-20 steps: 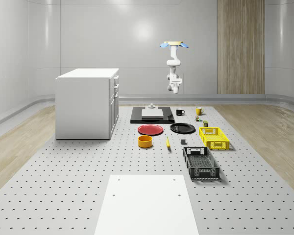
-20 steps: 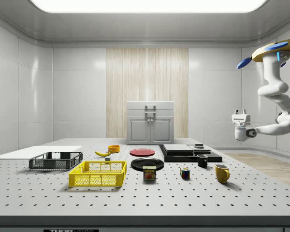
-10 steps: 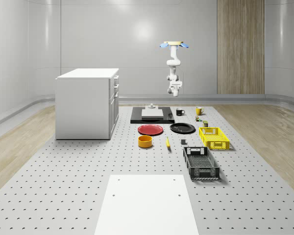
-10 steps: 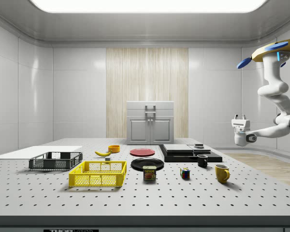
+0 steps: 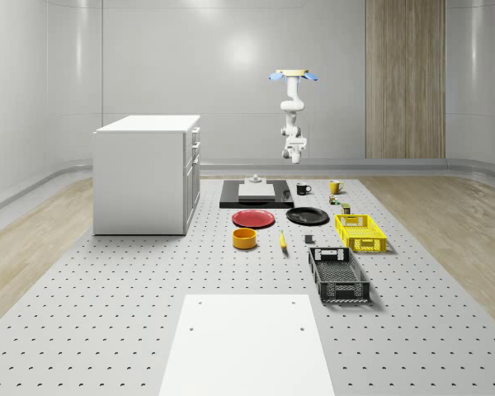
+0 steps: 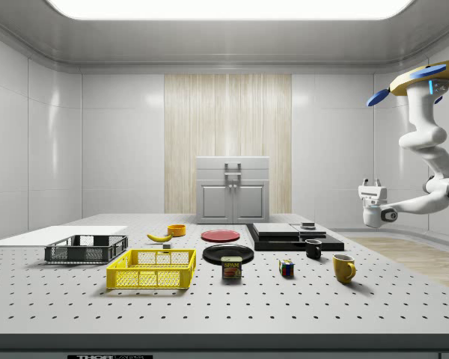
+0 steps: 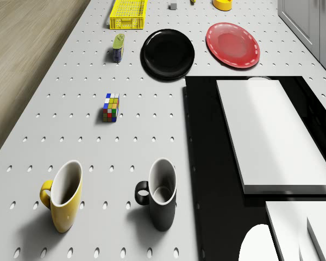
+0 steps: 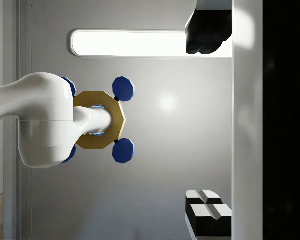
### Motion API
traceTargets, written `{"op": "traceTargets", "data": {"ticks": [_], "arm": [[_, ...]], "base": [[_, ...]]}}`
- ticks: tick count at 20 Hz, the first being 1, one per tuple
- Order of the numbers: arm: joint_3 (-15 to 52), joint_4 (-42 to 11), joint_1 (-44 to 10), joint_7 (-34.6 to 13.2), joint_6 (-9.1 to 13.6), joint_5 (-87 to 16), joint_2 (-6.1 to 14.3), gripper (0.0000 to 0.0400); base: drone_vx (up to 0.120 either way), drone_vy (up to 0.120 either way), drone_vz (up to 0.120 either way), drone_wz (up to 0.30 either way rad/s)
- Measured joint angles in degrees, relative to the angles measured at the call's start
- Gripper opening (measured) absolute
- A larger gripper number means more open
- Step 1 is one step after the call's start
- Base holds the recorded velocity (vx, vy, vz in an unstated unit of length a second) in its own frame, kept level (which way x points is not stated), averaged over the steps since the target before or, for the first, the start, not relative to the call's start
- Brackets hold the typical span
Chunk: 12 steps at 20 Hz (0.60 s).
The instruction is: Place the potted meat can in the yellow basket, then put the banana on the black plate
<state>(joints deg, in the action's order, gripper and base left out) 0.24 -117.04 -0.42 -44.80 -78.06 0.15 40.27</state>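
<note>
Gripper (image 6: 371,182) is what you sort out first: its fingers stand wide apart with nothing between them, and it points up toward the drone (image 6: 423,78), not down at the table (image 6: 299,303). The wrist view confirms this, with the rotors seen between the two fingers (image 8: 205,40).

The drone hovers high over the table's far end in the whole-scene view, at the side view's right. The arm is folded below it, so the gripper hangs well above the table top.

The basket (image 6: 151,269) sits toward the side view's left and looks empty. The plate (image 6: 227,253) lies just behind it and is bare, so I judge that neither step is done.

The can (image 6: 231,268) stands upright on the table, just beside the basket's right end in the side view. From the gripper it lies well below and off toward the side view's left. I would expect you to turn the wrist over to face down before you close that gap.

The banana (image 5: 282,240) lies flat, well apart from the plate. In the whole-scene view it is nearer the camera, and its long axis runs roughly near to far
</note>
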Motion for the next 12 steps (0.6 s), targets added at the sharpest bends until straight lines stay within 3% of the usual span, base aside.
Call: {"op": "traceTargets", "data": {"ticks": [4,12], "arm": [[0.0,0.0,0.0,0.0,-0.1,0.0,0.1,0.0400],[0.1,-0.2,-0.1,0.0,-0.4,-0.1,0.3,0.0400]], "base": [[0.020,0.020,0.000,0.000],[0.120,0.120,0.000,0.000]]}}
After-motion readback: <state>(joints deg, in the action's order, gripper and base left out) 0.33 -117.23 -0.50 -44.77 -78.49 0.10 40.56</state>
